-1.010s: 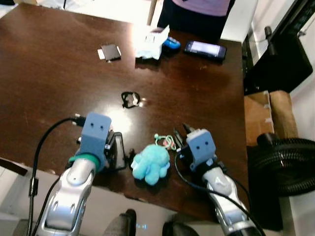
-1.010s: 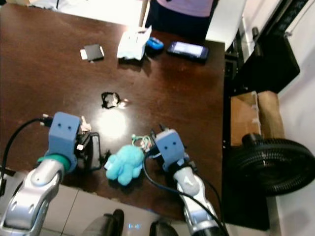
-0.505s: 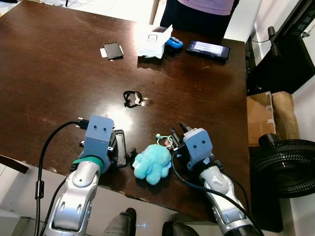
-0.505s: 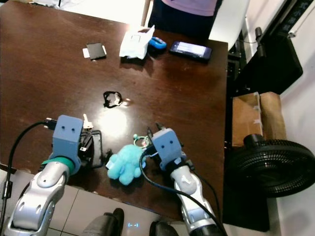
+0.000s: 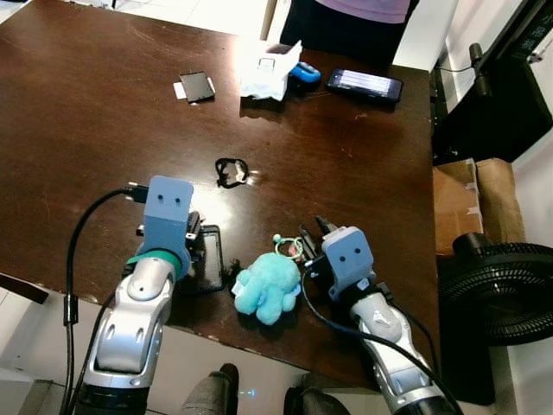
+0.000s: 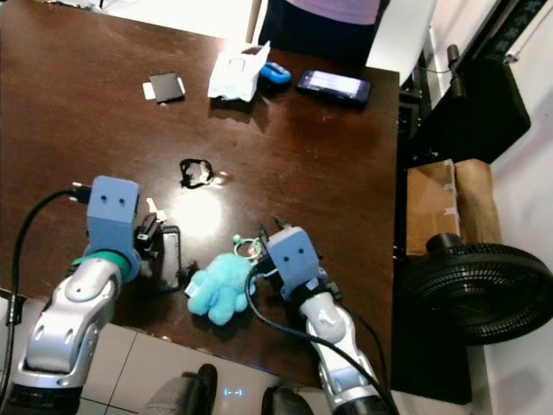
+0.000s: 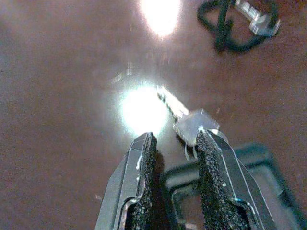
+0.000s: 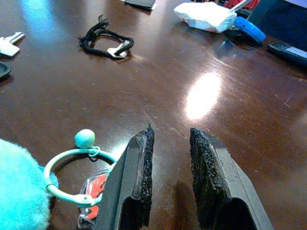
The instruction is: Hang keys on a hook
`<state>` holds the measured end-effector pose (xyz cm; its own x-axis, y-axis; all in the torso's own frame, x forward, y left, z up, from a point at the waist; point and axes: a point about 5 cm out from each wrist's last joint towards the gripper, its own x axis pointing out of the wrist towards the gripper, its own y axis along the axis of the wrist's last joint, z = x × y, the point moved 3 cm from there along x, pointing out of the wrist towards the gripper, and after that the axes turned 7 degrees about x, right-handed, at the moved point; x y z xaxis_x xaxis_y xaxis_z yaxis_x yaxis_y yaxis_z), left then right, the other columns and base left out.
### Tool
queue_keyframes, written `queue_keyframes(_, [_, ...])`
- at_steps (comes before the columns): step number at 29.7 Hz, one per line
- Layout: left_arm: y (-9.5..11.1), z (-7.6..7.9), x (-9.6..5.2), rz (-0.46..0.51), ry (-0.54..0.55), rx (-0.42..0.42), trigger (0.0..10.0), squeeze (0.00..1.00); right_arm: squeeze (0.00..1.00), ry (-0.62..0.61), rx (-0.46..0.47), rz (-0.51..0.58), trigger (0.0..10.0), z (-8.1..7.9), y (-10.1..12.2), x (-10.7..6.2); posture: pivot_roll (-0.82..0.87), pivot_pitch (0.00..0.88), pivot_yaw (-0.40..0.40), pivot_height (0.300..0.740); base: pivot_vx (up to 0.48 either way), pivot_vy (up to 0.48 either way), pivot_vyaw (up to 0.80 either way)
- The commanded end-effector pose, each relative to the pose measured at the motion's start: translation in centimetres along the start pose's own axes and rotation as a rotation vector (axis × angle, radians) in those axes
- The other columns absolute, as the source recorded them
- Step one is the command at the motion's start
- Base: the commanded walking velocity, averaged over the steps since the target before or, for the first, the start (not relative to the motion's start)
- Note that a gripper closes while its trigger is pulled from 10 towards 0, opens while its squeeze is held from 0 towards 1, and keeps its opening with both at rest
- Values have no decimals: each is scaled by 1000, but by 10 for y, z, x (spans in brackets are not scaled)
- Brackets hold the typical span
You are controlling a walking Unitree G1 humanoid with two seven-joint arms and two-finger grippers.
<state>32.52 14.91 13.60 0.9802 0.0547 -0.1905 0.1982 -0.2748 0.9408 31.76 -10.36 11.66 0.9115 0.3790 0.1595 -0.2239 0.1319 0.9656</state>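
Head views, lower centre: keys (image 5: 289,249) lying on the dark table (image 5: 86,130) — a teal ring with a small bead, attached to the blue plush toy (image 5: 266,288) below it. A silver key (image 7: 184,117) is lying apart at the left, by a black fob (image 5: 210,257).

Right gripper (image 8: 168,146) is resting low on the table just right of the ring, fingers parted by a narrow gap, gripping nothing; it is sitting where it sat half a second ago.

Left gripper (image 7: 175,153) is hovering over the fob, tips just short of the silver key's head, fingers slightly apart and empty. Versus a second ago the left wrist is sitting a little higher in the frame.

Mid-frame: black cord loop (image 5: 230,172). Upper edge: phone (image 5: 364,83), white packet (image 5: 268,71), small dark card (image 5: 195,86), a person's torso (image 5: 346,22). Black fan (image 5: 501,290) at lower right
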Motion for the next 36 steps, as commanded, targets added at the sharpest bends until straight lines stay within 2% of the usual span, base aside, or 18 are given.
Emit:
queue_keyframes(1, [-12,2,1,-36,-1,16,10000,0,0,1,6,-32,10000,-1,-9,-5,75,181,72,740,0,0,0])
queue_keyframes(4, [-13,8,8,-56,-32,13,10000,0,0,11,7,-30,10000,-4,-8,-3,75,181,72,740,0,0,0])
queue_keyframes(8, [-12,10,9,-60,-46,6,10000,0,0,11,6,-30,10000,-4,-7,-3,75,181,72,740,0,0,0])
queue_keyframes(10, [-5,23,8,-82,-134,-137,10000,0,0,10,4,-33,10000,-2,-9,-4,74,172,68,740,0,0,0])
queue_keyframes(11, [-5,23,8,-82,-134,-137,10000,0,0,10,4,-33,10000,-2,-9,-4,74,172,68,740,0,0,0])
queue_keyframes(12, [-2,27,7,-82,-157,-177,10000,0,0,10,2,-35,10000,-2,-9,-4,73,171,67,740,0,0,0])
queue_keyframes(14, [1,29,8,-70,-159,-159,10000,0,0,10,2,-35,10000,-2,-10,-5,73,171,67,740,0,0,0])
queue_keyframes(16, [3,30,8,-48,-143,-82,10000,0,0,11,1,-35,10000,-3,-10,-4,67,166,70,740,0,0,0])
queue_keyframes(25, [-4,35,8,-54,-123,-26,10000,0,0,9,0,-34,10000,-2,-10,-4,70,165,71,740,0,0,0])
queue_keyframes(26, [-8,36,10,-62,-104,-6,9569,0,0,10,0,-35,10000,-3,-10,-4,70,165,71,740,0,0,0])
queue_keyframes(27, [-8,36,10,-62,-104,-6,9569,0,0,10,0,-35,10000,-3,-10,-4,70,165,71,740,0,0,0])
queue_keyframes(28, [-17,34,11,-83,-71,24,1412,0,0,11,0,-35,10000,-3,-10,-4,66,168,70,740,0,0,0])
queue_keyframes(29, [-17,34,11,-83,-71,24,1412,0,0,11,0,-35,10000,-3,-10,-4,66,168,70,740,0,0,0])
queue_keyframes(30, [-23,32,11,-101,-51,42,0,0,0,11,0,-35,10000,-3,-10,-4,66,168,70,740,0,0,0])
queue_keyframes(36, [-36,27,10,-139,-19,84,0,0,0,12,0,-36,10000,-3,-10,-5,67,174,70,740,0,0,0])
